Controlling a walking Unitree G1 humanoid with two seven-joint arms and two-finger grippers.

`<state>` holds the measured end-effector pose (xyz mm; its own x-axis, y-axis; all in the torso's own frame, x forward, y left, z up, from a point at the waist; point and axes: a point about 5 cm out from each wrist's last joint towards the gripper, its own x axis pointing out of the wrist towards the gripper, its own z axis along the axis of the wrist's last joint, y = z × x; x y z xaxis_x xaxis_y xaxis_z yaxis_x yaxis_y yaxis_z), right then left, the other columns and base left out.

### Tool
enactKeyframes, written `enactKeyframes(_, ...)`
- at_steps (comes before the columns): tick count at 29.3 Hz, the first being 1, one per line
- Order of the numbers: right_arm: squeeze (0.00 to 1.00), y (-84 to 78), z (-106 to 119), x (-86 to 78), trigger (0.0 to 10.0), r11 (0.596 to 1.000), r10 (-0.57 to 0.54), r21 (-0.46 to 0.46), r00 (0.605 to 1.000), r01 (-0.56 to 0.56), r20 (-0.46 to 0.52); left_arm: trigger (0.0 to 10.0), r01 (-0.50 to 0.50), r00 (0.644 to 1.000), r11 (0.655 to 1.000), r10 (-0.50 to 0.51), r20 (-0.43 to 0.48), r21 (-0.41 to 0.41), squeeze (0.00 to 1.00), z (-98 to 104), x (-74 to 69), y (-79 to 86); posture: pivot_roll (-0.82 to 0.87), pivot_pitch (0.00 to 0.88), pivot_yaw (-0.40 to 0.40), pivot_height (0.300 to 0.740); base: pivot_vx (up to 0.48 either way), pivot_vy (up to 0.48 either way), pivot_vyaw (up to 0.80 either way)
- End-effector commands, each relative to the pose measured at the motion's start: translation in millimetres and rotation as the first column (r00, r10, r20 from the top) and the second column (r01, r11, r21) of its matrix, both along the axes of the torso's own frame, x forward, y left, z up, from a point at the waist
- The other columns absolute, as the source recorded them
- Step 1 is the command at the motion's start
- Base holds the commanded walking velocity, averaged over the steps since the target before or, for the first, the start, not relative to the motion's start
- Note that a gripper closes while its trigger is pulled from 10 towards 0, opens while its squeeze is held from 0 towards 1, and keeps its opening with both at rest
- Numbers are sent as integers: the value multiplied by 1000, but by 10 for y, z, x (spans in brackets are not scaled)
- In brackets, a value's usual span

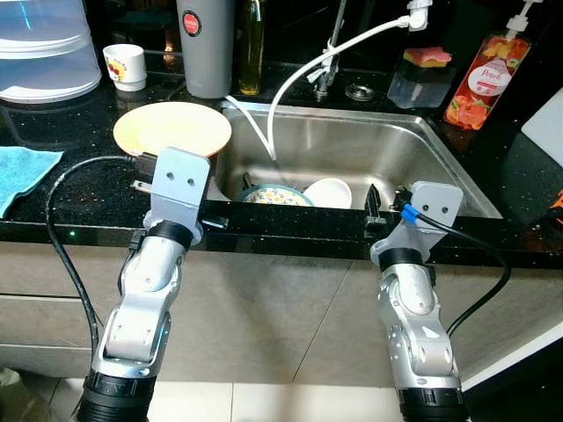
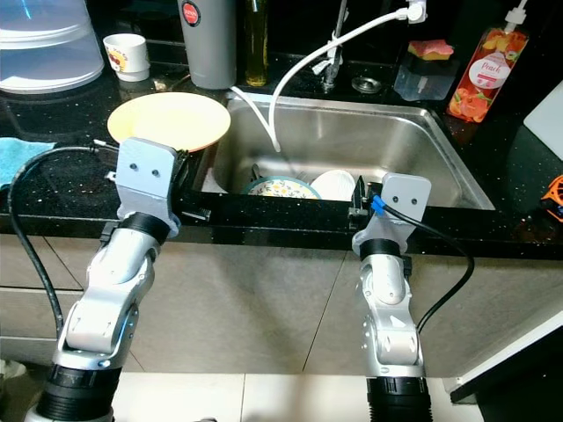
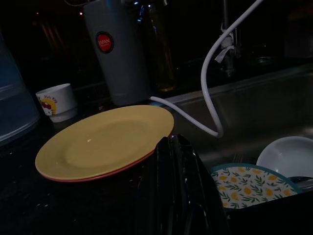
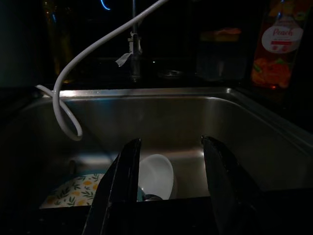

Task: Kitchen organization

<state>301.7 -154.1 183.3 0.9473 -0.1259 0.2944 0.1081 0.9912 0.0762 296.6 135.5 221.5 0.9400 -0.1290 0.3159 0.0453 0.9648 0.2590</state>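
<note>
So both arms are parked right at the front lip of the black surface (image 1: 79,189), nothing picked up yet. The left end effector (image 3: 178,161) has its fingers pressed together with nothing between them, tip just beside the near edge of the yellow plate (image 1: 172,128), which sits on the surface at the sink's left rim. The right end effector (image 4: 168,166) is spread wide, empty, aimed into the steel sink (image 1: 413,154). Down in the basin there's a floral patterned plate (image 1: 275,195) and a white bowl (image 1: 328,192) touching or nearly so, hard to tell which. A white hose (image 1: 290,83) loops down from the tap into the sink behind them. Further back: a grey tumbler (image 1: 206,44), a small white mug (image 1: 125,64), and a peach soap bottle (image 1: 475,83) off to the right. My worry is that the hose hangs close to the dishes, so reaching in could snag it, and wet crockery against steel could slip from those thin fingers. Also that yellow plate partly overhangs the sink edge, so a nudge could tip it in.
</note>
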Motion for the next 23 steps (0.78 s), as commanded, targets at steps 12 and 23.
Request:
enactKeyframes(12, 0, -24, -42, -12, 10000, 1000, -7, -8, 1000, 7, -5, 10000, 15, 1000, 1000, -15, -1, -11, 0, -54, -8, -69, 224, 0, -62, 740, 0, 0, 0)
enactKeyframes(23, 0, -15, -40, -10, 10000, 1000, -12, -2, 1000, 12, 0, 10000, 30, 1000, 999, -29, 11, -23, 0, -14, -3, -111, 223, 0, -50, 740, 0, 0, 0)
